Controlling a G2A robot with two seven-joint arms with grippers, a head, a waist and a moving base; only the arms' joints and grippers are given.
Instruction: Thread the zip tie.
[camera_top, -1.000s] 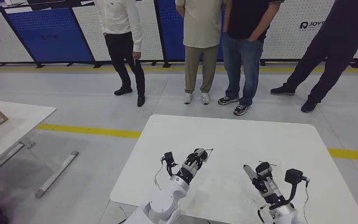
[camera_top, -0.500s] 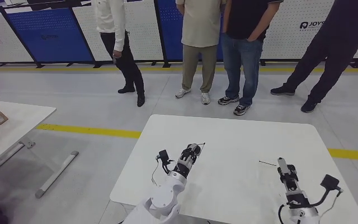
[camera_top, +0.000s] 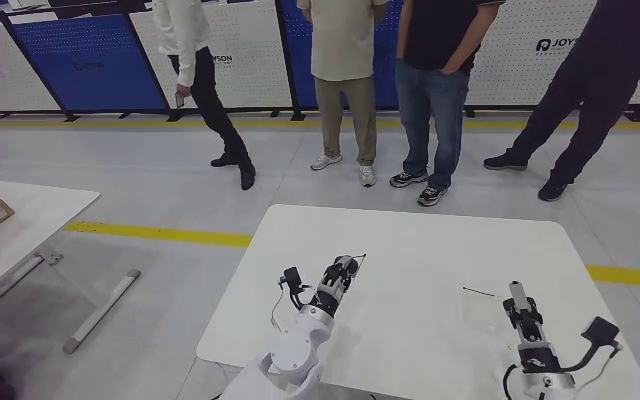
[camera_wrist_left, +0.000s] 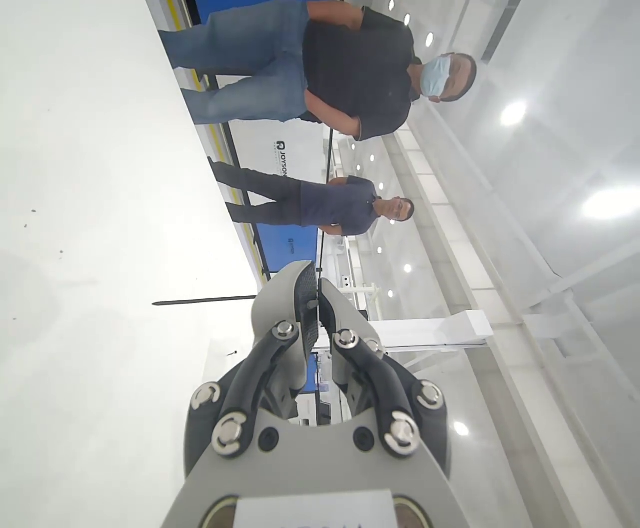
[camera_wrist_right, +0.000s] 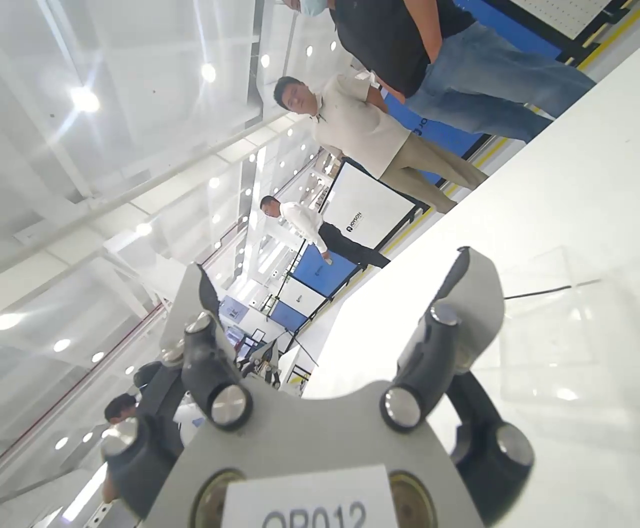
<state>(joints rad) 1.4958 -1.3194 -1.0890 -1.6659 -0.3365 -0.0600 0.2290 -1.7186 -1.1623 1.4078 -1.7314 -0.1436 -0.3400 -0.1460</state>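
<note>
Black zip tie (camera_wrist_left: 324, 200) looked thin, light, springy; my left end effector (camera_wrist_left: 317, 285) was clenched on its end, right end effector (camera_wrist_right: 332, 270) released. Best hold was near tip.

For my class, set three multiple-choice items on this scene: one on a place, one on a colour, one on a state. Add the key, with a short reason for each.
1. Where does the loose zip tie lie?
A. on the white table, near the right pincer
B. on the floor
C. on a chair

2. What colour is the held zip tie?
A. red
B. black
C. yellow

3. In what state is the left pincer?
A. wide open and empty
B. shut on the held zip tie
C. shut on nothing

Key:
1 A: the right wrist view shows it flat on the table beside the open right pincer.
2 B: the left wrist view shows a thin black strip.
3 B: the strip sticks out from between the closed tips of the left pincer.
</note>
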